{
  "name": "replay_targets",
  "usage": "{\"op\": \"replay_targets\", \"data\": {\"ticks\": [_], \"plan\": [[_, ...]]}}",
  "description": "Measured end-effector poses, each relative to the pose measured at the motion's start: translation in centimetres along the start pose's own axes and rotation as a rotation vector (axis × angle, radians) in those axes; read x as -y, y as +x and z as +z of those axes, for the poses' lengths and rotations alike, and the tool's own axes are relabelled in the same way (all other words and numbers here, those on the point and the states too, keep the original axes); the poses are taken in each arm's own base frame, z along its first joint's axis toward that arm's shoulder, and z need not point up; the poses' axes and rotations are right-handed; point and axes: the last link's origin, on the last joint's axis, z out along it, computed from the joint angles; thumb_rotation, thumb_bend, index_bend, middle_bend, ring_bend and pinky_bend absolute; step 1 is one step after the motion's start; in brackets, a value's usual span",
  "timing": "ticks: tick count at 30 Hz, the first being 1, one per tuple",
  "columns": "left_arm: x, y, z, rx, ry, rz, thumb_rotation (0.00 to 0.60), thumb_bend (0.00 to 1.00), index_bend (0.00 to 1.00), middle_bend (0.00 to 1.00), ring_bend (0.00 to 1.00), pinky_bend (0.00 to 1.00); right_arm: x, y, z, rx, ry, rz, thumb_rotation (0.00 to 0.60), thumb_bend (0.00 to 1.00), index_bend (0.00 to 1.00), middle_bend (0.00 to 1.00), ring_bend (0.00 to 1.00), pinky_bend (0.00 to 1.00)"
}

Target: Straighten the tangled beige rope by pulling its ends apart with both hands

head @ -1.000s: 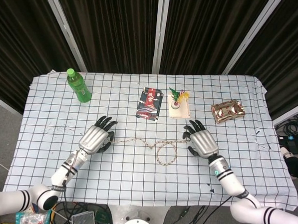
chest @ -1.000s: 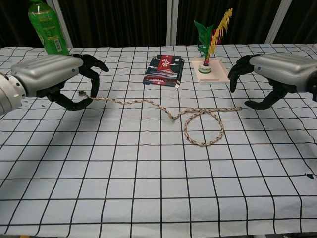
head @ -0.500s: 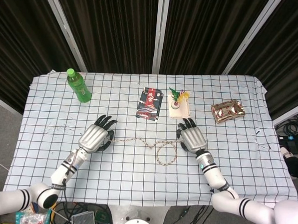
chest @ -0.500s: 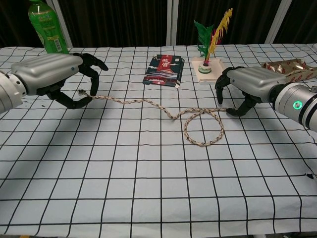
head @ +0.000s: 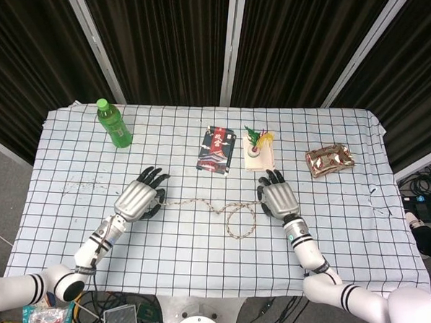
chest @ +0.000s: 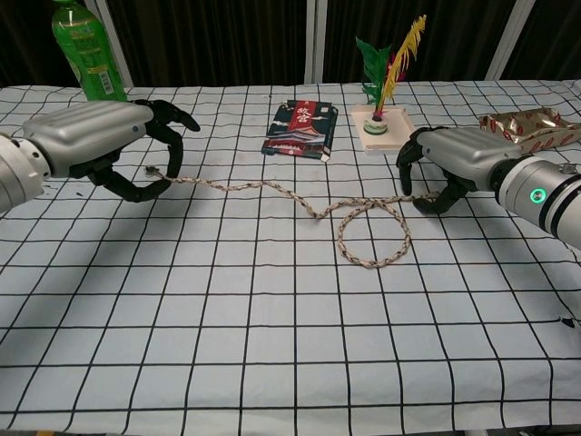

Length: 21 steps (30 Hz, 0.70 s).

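Note:
The beige rope (head: 199, 202) (chest: 245, 187) lies across the checked cloth, with a closed loop (chest: 372, 232) near its right end. My left hand (head: 137, 199) (chest: 95, 141) pinches the rope's left end between thumb and a fingertip, just above the cloth. My right hand (head: 277, 199) (chest: 458, 156) arches over the rope's right end, fingers curved down on one side and thumb on the other. The fingers do not visibly close on the rope, and the very tip of it is hidden under the palm.
Along the back stand a green bottle (head: 114, 123) (chest: 86, 50), a dark booklet (head: 216, 148) (chest: 301, 129), a feather shuttlecock on a white tray (head: 258, 146) (chest: 388, 123) and a shiny snack packet (head: 329, 159) (chest: 531, 127). The tray is close behind my right hand.
My right hand has moved left from beyond the rope and settled over its right end, fingers curling down. The left hand and the rope have stayed put.

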Motion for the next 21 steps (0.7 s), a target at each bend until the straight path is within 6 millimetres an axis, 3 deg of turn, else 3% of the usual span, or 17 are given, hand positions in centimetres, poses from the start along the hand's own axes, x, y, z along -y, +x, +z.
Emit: {"op": "replay_targets", "data": {"ticks": [9, 21], "plan": [[-0.04, -0.26, -0.15, 0.003, -0.001, 0.0, 0.6, 0.43, 0.58, 0.11, 0.0, 0.0, 0.05, -0.22, 0.24, 0.015, -0.005, -0.003, 0.6, 0.33, 0.54, 0.22, 0.0, 0.0], [0.55, -0.32, -0.53, -0.009, 0.012, -0.024, 0.6, 0.43, 0.58, 0.11, 0.0, 0.0, 0.14, 0.19, -0.11, -0.014, -0.007, 0.004, 0.6, 0.4, 0.62, 0.24, 0.0, 0.0]]}}
